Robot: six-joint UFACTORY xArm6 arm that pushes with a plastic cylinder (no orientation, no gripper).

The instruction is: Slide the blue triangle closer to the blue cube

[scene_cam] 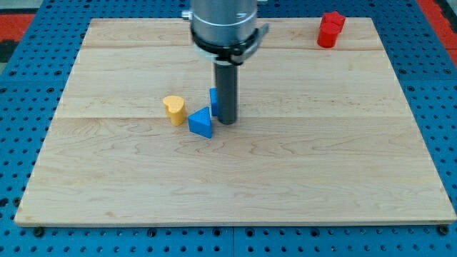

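One worktop (300, 178) of pale wood fills most of the view, lying on a blue pegboard (21, 86) that shows on all sides. The worktop's grain runs left to right, with plank seams running along it.

The arm (223, 25) comes down from the far edge of the view, a grey cylinder with a dark collar, and it ends in a straight dark rod (226, 89). There is no gripper on this rig, so nothing is open, shut or held; the rod only pushes. My tip (227, 121) rests on the worktop a little left of centre.

Two red blocks stand close together in the far right corner of the worktop, well apart from everything else; one is a star, the other a round cylinder in front of it.

The blue triangle (201, 123) lies just left of my tip and slightly nearer, so close that I cannot tell whether they touch. Its pointed top faces the far side.

The yellow block (173, 109) sits just left of the triangle, a rounded, heart-like piece, close beside it but with a thin gap of wood between them.

The blue cube (213, 102) is mostly hidden behind the rod: only a narrow blue strip shows at the rod's left edge, just beyond the triangle. From what shows, its shape cannot be made out, and whether it touches the triangle cannot be told.
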